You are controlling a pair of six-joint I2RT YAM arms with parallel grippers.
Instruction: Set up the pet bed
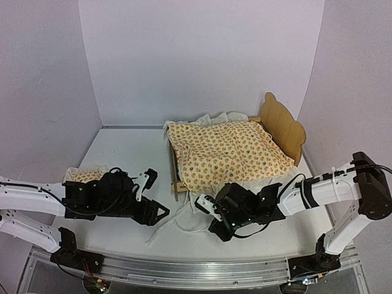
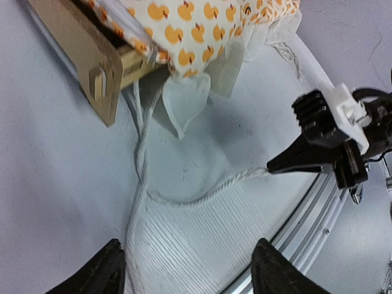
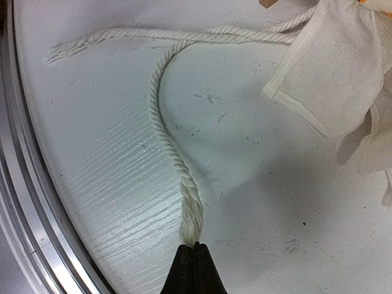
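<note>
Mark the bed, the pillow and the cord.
bed [image 1: 283, 125], top camera, wooden headboard.
pillow [image 1: 86, 176], top camera, dotted top face.
cord [image 3: 191, 208], right wrist camera, thick lower stretch.

Duck-print ruffled cover [image 1: 229, 153]; twisted cord ties [image 3: 160, 116] lying on white table [image 1: 128, 153]; matching small pillow [image 1: 86, 176] well apart, far left.

Table [image 1: 131, 153]: pet bed [image 1: 283, 125] right of centre, headboard at rear right, footboard at front left. Mattress cover [image 1: 226, 153] on the bed, overhanging its front. Pillow [image 1: 86, 176] at far left. Cord [image 3: 160, 131] runs forward from the footboard corner, its end between the right gripper [image 3: 195, 260] fingertips; left gripper [image 2: 187, 257] to its left.
</note>
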